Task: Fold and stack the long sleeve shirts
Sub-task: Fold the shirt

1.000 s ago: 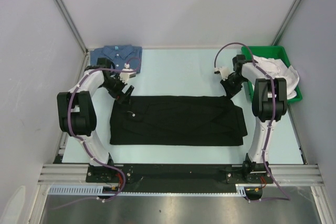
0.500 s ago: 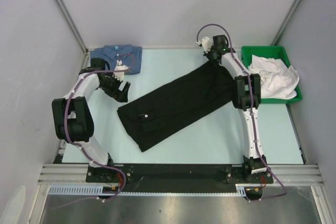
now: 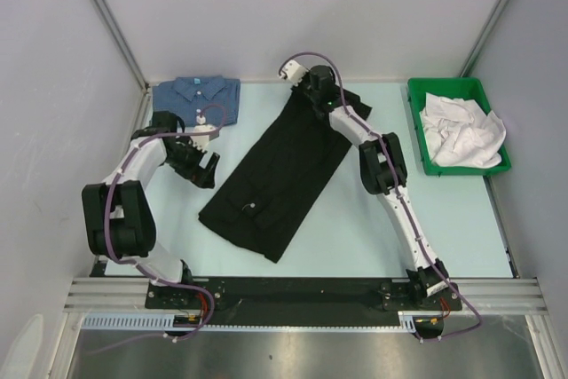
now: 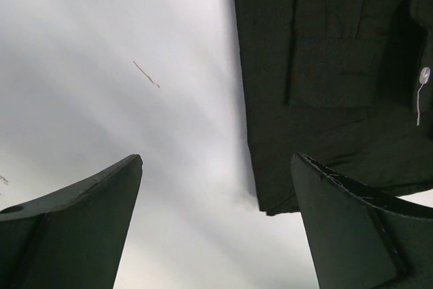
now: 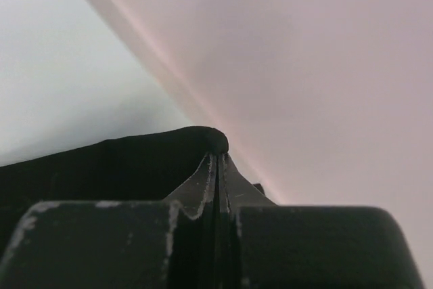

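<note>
The black shirt [image 3: 275, 175] lies folded into a long strip, slanting across the table [image 3: 373, 228] from near left to the far edge. The right gripper [image 3: 311, 88] is clenched on the strip's far end, and cloth bulges over its closed tips. The left gripper [image 3: 207, 170] stands spread wide, holding nothing, just beside the strip's left edge. The blue shirt [image 3: 197, 92] sits folded in the far left corner. A green bin [image 3: 414, 122] at far right holds white cloth [image 3: 457, 130].
</note>
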`<move>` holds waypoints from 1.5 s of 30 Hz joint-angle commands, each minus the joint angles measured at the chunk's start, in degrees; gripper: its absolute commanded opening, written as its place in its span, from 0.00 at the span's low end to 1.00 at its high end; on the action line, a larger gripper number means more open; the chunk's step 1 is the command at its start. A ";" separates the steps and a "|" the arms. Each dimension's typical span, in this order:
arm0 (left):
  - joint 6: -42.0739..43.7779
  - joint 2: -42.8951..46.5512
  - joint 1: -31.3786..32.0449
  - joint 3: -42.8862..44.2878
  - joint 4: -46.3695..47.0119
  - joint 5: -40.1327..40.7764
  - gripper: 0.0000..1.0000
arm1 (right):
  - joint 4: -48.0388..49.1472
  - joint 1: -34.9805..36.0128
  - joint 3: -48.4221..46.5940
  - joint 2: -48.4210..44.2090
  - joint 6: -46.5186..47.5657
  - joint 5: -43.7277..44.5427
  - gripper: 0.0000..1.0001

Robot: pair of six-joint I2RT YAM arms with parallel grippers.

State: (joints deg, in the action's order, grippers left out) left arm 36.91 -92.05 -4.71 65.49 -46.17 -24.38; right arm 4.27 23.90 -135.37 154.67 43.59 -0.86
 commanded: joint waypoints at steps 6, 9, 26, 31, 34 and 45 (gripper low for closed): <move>0.71 6.27 -0.48 -3.71 1.70 0.48 0.98 | 17.00 -0.61 -4.46 -0.59 9.14 6.48 0.60; 2.81 6.62 -0.39 -3.97 1.09 -1.19 0.98 | 12.45 -2.28 0.87 -6.47 7.04 7.98 0.73; 5.90 -1.37 4.26 -6.25 0.47 -2.86 0.83 | -28.96 -13.79 44.75 -38.92 -41.47 -24.88 0.46; 4.58 -1.29 6.12 -7.48 1.17 -2.07 0.83 | -25.64 -15.73 50.28 -37.60 -50.34 -30.42 0.47; 3.53 -1.29 6.12 -7.92 1.17 -2.07 0.83 | -23.09 -15.73 52.39 -36.38 -54.38 -32.44 0.48; 3.00 1.79 6.12 -9.86 0.38 -0.14 0.84 | -17.37 -13.97 56.00 -30.57 -66.53 -34.74 0.42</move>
State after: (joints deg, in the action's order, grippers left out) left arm 40.49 -93.08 1.28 55.88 -45.58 -24.69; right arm -15.25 8.86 -81.28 121.47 -17.08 -35.40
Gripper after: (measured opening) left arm 0.843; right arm 0.455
